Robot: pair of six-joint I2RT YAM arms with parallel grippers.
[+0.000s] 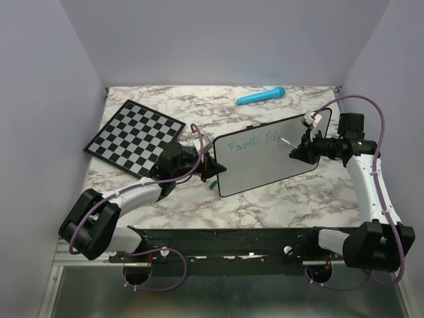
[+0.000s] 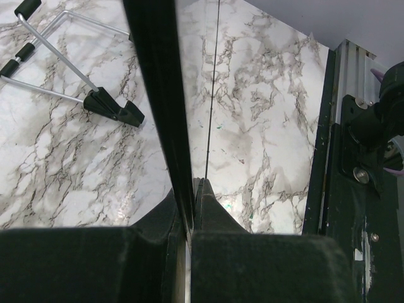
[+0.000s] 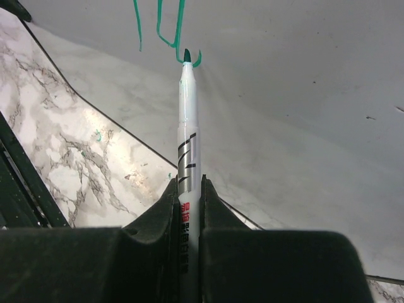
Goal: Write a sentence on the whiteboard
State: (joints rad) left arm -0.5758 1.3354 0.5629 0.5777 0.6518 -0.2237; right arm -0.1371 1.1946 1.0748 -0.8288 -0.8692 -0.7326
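Across the marbled bench [image 1: 278, 199], we take the largest thing first: the whiteboard [image 1: 265, 169] sits near the middle, between our two arms, though we cannot tell how steeply it leans. Off to the far left lies a chequered chessboard [image 1: 134, 136], well apart from the work and, by our reckoning, no part of it. Our left gripper [image 2: 191, 189] is closed narrow on the whiteboard's black frame at its left edge, the rim pinched between the fingers, which we judge is there to steady the board against the pressure of writing. Our right gripper [image 3: 188, 189] is clamped on a white marker [image 3: 187, 126], held along the line of the fingers with its green tip out front. That tip touches the board right at a fresh teal stroke. As for the sentence [image 1: 255, 141], from above we see one line of thin teal handwriting along the upper part of the board: a first word that reads roughly as "Faith", and the opening letters of a second word, where the marker now stands. The rest of the board below and to the right of that line is bare. We judge the task under way but well short of done: the second word is unfinished, and any further words have not been started.
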